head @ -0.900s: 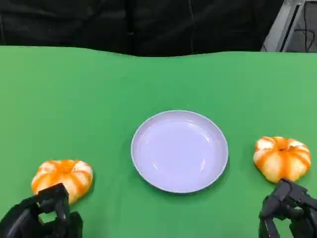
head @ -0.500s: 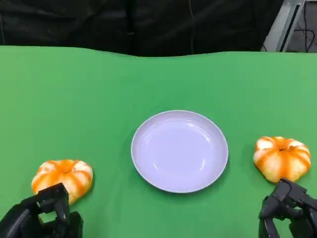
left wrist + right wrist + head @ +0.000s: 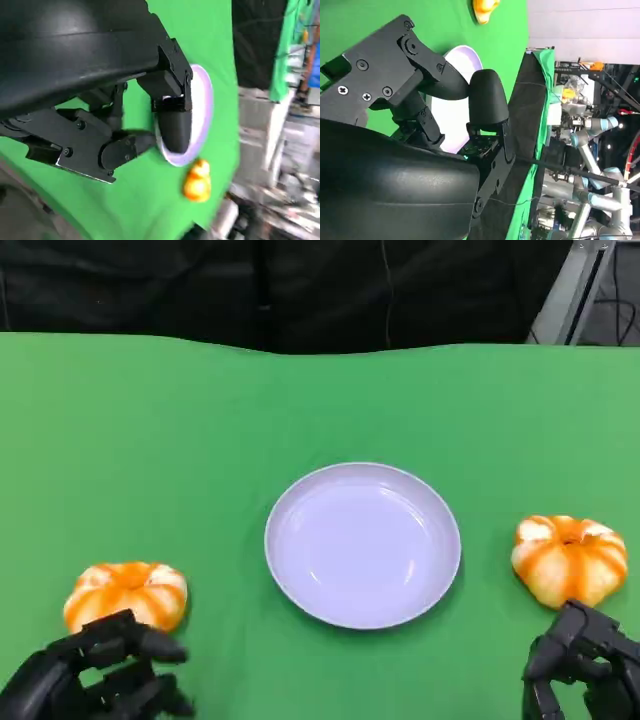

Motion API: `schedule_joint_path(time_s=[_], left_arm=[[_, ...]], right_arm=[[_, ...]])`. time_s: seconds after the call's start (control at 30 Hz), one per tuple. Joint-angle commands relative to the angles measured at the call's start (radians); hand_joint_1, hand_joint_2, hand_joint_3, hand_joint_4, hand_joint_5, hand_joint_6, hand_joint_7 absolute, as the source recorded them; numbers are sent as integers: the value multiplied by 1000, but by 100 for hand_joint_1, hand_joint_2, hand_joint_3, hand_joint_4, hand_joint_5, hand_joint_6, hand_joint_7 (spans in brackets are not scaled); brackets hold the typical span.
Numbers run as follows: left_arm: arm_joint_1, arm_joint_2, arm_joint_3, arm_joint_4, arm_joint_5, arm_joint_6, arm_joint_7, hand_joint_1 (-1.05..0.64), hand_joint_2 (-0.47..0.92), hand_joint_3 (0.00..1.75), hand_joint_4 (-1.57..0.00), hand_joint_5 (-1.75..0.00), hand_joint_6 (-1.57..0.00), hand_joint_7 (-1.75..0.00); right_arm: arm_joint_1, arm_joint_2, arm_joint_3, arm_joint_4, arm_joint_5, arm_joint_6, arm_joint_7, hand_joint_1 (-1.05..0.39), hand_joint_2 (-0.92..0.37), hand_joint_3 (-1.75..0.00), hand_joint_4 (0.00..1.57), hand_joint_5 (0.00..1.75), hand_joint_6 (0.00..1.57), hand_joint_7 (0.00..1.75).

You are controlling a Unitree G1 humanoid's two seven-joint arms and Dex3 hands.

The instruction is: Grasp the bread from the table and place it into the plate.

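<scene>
Two orange-and-white bread rolls lie on the green table, either side of the pale plate [image 3: 362, 545]. The left bread [image 3: 125, 593] sits just beyond my left hand [image 3: 95, 680], which holds nothing, its fingers stretched out toward the right and clear of the roll. The right bread [image 3: 570, 560] lies just beyond my right hand [image 3: 580, 670], whose fingers are curled in on nothing. In the left wrist view my left hand [image 3: 125, 115] partly covers the plate [image 3: 202, 100], with the far bread [image 3: 197, 181] beyond it. The right wrist view shows my right hand [image 3: 445, 110], the plate [image 3: 465, 57] and the other bread [image 3: 485, 9].
The green table cloth [image 3: 200, 440] runs back to a dark curtain. A metal frame [image 3: 575, 290] stands at the back right, off the table.
My left hand's fingers have uncurled and now stretch out to the right. The right hand, both breads and the plate have not moved.
</scene>
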Motion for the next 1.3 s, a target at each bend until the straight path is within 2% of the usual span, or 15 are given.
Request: schedule_joint_path(time_s=[0.03,0.17,0.2,0.23,0.27,0.33,0.63,0.73,0.87,1.3], left_arm=[[10,12,0,-13,9,-15,17,-27,92,26,-52,-74,-68,-28],[10,13,-1,-13,8,-16,19,-27,92,26,-52,-73,-69,-26],[19,48,-24,0,256,-151,167,-27,92,26,-52,-73,-69,-26],[23,74,-47,16,495,-271,335,-49,92,25,-24,-47,-46,-13],[24,94,-65,33,672,-362,465,-57,92,23,-17,-32,-41,-7],[22,105,-81,55,805,-427,579,-63,92,21,-11,-19,-36,-3],[7,121,-109,134,900,-509,731,-65,92,20,-11,-13,-35,-1],[5,127,-116,143,903,-515,746,-65,92,20,-11,-12,-35,-1],[-1,145,-137,133,1036,-493,838,-67,92,17,-14,-12,-37,-1],[-5,176,-169,130,1067,-466,883,-67,92,14,-16,-10,-38,-1]], right_arm=[[6,-11,-7,-14,6,3,-5,-15,-50,-131,86,175,77,159],[6,-11,-6,-14,6,3,-5,-15,-50,-130,86,175,77,159],[7,-11,-6,-15,5,0,-5,-15,-50,-130,86,175,77,159],[5,-12,-7,-14,4,-3,-4,-15,-50,-130,86,175,77,159],[5,-12,-7,-15,3,-3,-6,-15,-50,-130,86,175,76,159],[4,-11,-9,-16,1,-2,-7,-15,-50,-130,86,175,76,159],[5,-11,-8,-16,1,-2,-8,-14,-50,-130,86,175,77,158],[5,-11,-8,-16,1,-1,-8,-14,-50,-130,86,175,77,158],[1,-17,-12,-13,5,-2,-4,-14,-50,-130,86,175,77,159],[-2,-17,-11,-10,1,-3,-8,-15,-50,-130,86,175,76,159]])
